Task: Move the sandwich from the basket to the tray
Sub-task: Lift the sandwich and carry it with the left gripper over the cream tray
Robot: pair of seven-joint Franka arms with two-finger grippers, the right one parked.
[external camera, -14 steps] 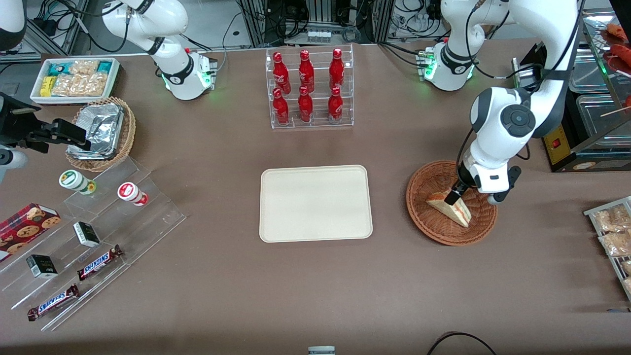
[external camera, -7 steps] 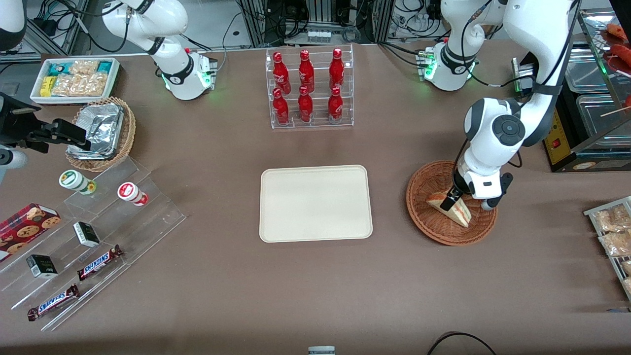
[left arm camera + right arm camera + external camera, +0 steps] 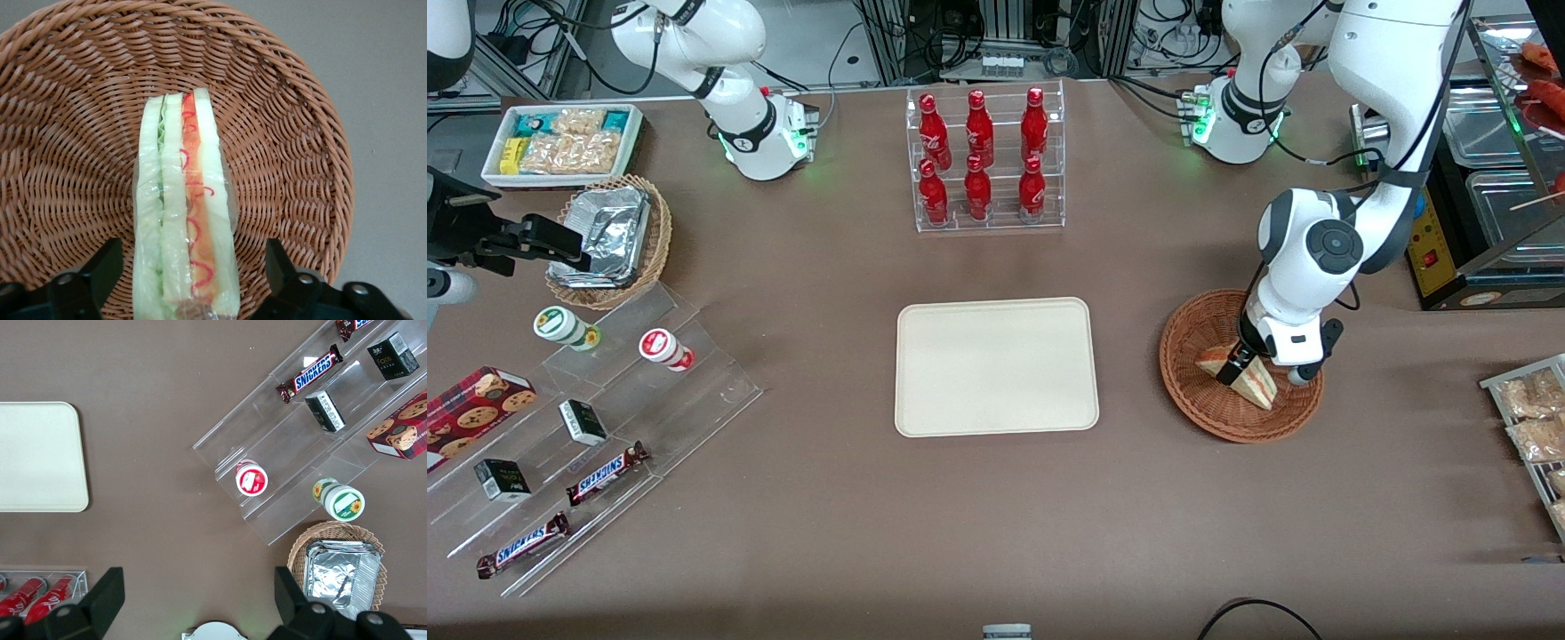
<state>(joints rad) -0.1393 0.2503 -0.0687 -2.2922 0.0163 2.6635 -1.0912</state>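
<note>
Two black fingers [image 3: 100,267] are seen spread wide, one on each flank of the sandwich [image 3: 183,213], and nothing is gripped yet: a clear strip of wicker shows between each finger and the wrapped bread. The gripper [image 3: 1238,366] is lowered into the basket [image 3: 1209,418], right at the sandwich [image 3: 1249,380], which lies between the fingers with its layered edge turned up toward the wrist camera, white bread, green leaf and red-orange filling running away from the fingers along the basket floor [image 3: 60,160].

So the grasp step is in hand, and the lift has not begun. The closing can be judged as the next call: the fingers are to be brought in on the two bread faces, firmly enough to hold the wedge, gently enough that the soft bread and its clear wrap are not crushed or squeezed out sideways. A straight lift would then be wanted, so that the basket rim is cleared and the basket is not dragged along.

Farther from the fingers, toward the parked arm's end of the desk [image 3: 996,516], the tray [image 3: 996,366] lies bare and well apart from the basket; a sideways carry across open desk is called for, then a low set-down. Farther off again, a rack of red bottles [image 3: 983,160] stands clear of that path.
</note>
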